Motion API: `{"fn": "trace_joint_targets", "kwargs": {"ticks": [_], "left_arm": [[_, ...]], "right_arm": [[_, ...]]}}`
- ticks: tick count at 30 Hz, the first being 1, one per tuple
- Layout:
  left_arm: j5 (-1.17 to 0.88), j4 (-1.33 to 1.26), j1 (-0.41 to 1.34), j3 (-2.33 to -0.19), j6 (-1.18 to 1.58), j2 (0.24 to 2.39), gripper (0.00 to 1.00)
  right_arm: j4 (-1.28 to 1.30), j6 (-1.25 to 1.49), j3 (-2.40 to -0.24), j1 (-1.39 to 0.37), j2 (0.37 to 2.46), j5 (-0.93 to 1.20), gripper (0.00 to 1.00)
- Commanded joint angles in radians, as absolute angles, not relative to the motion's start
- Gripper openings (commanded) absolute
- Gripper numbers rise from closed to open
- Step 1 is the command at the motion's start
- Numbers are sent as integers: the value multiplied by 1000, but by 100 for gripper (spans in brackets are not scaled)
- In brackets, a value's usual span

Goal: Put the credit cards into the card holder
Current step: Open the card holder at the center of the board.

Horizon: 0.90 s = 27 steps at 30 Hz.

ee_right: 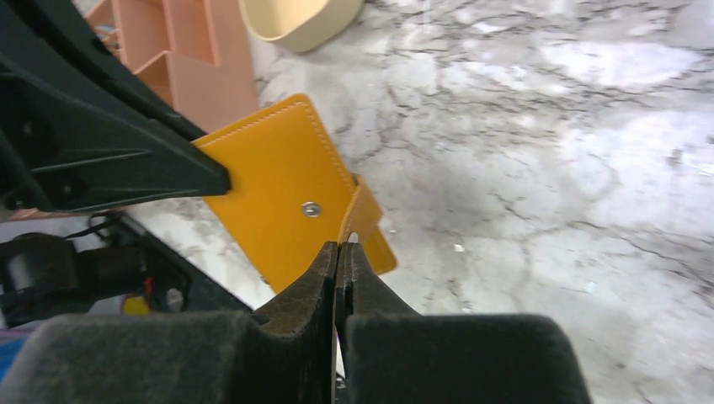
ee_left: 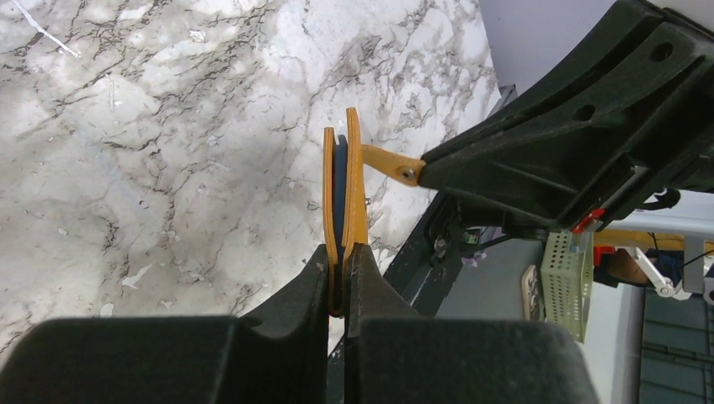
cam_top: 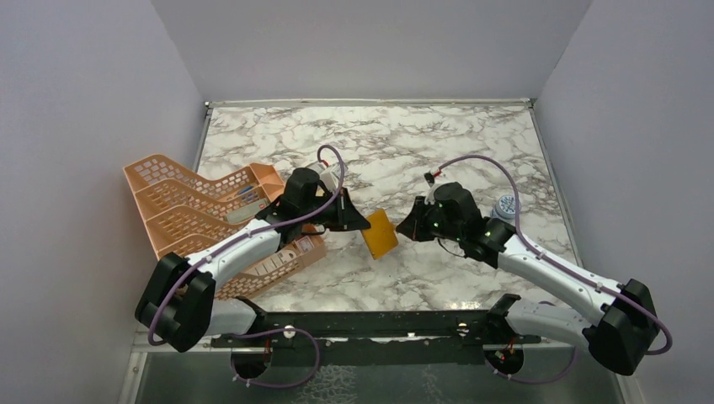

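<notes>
The mustard-orange card holder point(cam_top: 380, 233) hangs between my two grippers over the marble table. My left gripper point(cam_top: 364, 225) is shut on its folded edge. In the left wrist view the card holder point(ee_left: 355, 185) shows edge-on, its two flaps slightly parted over a grey-blue inside, clamped in the left gripper point(ee_left: 339, 248). My right gripper point(ee_right: 338, 246) is shut on the snap strap point(ee_right: 360, 215) at the card holder's point(ee_right: 269, 185) other side. Two pale flat pieces point(cam_top: 244, 195) that look like the credit cards lie in the peach rack.
The peach lattice rack point(cam_top: 185, 210) stands at the left, under and beside the left arm. A tan oval dish point(ee_right: 299, 21) sits beyond the rack's corner. A small round white-and-blue object point(cam_top: 505, 204) lies behind the right arm.
</notes>
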<state>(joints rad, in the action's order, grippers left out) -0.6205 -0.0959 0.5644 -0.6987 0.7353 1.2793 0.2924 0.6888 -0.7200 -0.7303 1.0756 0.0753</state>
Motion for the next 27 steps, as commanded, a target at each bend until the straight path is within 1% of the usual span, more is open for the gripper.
{"fn": "trace_joint_targets", "kwargs": {"ticks": [1, 8, 9, 11, 15, 16, 17, 18, 20, 22, 24, 27], "left_arm": [[-639, -85, 561, -702, 684, 1286, 0], [-647, -77, 562, -716, 668, 1321, 0], [-638, -59, 562, -723, 658, 1333, 4], [-620, -28, 561, -737, 642, 1350, 20], [-577, 30, 562, -757, 622, 1376, 42], [-554, 55, 562, -768, 618, 1384, 51], [-528, 91, 561, -781, 609, 1394, 55], [-510, 123, 562, -795, 597, 1403, 62], [-504, 144, 562, -804, 584, 1407, 68], [-497, 146, 564, -803, 584, 1398, 73], [-496, 144, 568, -806, 584, 1390, 75], [-502, 145, 578, -818, 590, 1385, 75]], "right_arm": [[406, 620, -750, -735, 1036, -86, 1], [421, 604, -742, -735, 1025, -103, 1], [420, 603, -741, -735, 1022, -100, 1], [409, 606, -733, -735, 1015, -81, 1], [351, 624, -691, -735, 1031, 41, 1], [341, 633, -679, -735, 1042, 77, 1], [338, 642, -668, -735, 1052, 98, 1], [334, 652, -655, -735, 1059, 108, 1], [321, 673, -624, -735, 1053, 118, 1], [307, 685, -610, -735, 1038, 133, 1], [301, 690, -616, -735, 1025, 163, 1], [286, 713, -634, -735, 1008, 212, 1]]}}
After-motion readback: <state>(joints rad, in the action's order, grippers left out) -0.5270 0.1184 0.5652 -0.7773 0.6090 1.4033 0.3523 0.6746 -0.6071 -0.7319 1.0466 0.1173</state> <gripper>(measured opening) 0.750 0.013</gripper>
